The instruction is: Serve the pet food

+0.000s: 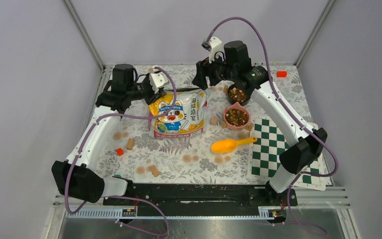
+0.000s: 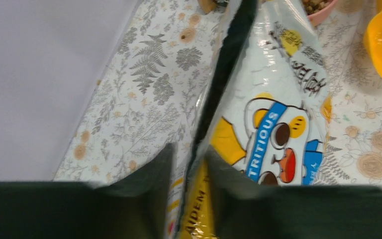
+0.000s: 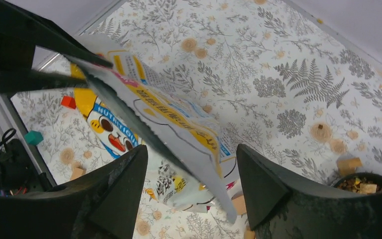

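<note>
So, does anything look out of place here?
Yes. A tan wooden cube lies among the kibble in the black bowl, where only food belongs; more cubes are scattered on the floral tablecloth.

Cat bag (image 1: 176,117) mid-table; yellow scoop (image 1: 231,145) just beside checkered mat (image 1: 273,149).

bag (image 1: 176,117) mid-table, scoop (image 1: 231,145) near pink bowl (image 1: 227,122)

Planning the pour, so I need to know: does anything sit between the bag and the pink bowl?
Yes: a small wooden cube lies on the table between the bag and the pink bowl, which already holds kibble. It sits low, so pouring from above would probably clear it.
</note>
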